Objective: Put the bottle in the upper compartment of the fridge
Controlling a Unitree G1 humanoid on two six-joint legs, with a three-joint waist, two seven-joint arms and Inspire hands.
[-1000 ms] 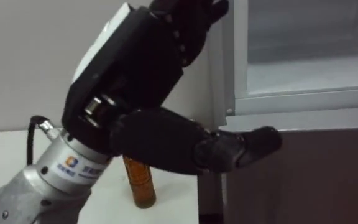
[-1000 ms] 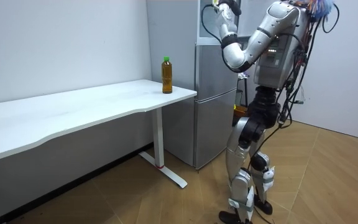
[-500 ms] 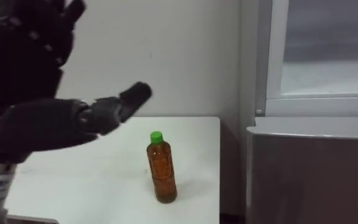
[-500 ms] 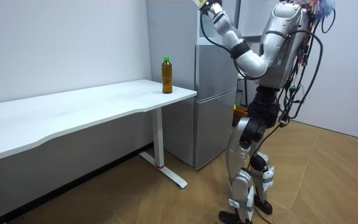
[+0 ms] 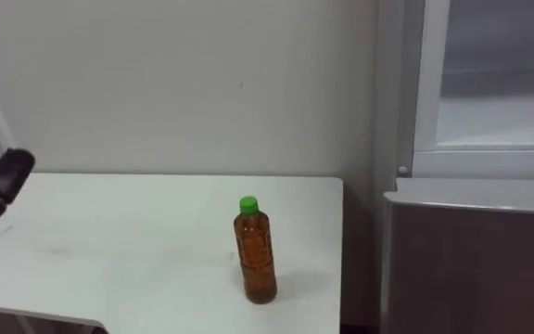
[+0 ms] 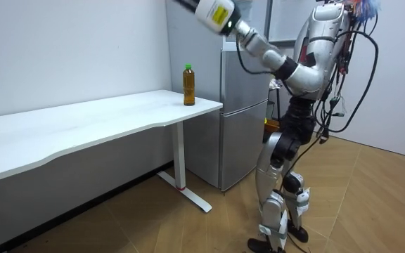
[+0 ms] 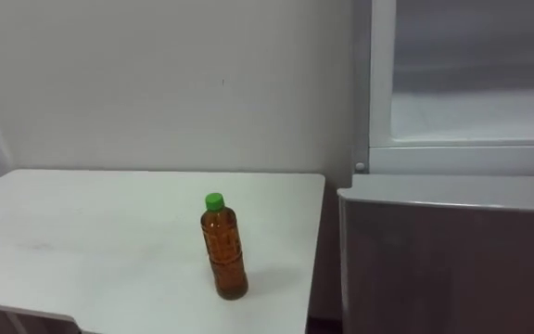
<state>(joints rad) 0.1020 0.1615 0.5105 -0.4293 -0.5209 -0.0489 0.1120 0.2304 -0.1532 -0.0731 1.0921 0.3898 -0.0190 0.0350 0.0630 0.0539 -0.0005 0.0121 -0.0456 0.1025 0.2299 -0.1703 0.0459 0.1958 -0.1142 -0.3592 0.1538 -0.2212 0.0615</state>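
Note:
A bottle [image 5: 256, 252] of brown drink with a green cap stands upright near the right end of the white table [image 5: 109, 241], close to the fridge. In the room view the bottle [image 6: 188, 85] is at the table's corner. A dark part of my left hand [image 5: 3, 176] shows at the left edge, well left of the bottle and apart from it. In the room view my left arm [image 6: 220, 13] stretches high toward the room view's left, above the bottle. The fridge's upper compartment [image 5: 499, 102] shows a pale inside behind a white frame.
The fridge's grey lower door [image 5: 471, 264] is shut and stands right beside the table's end. A plain wall runs behind the table. I stand on the wooden floor in front of the fridge [image 6: 245, 105], with the long table [image 6: 83, 126] stretching off to the room view's left.
My left arm has swung from the fridge's upper part leftward, and the hand has slid out to the view's left edge. The bottle has not moved.

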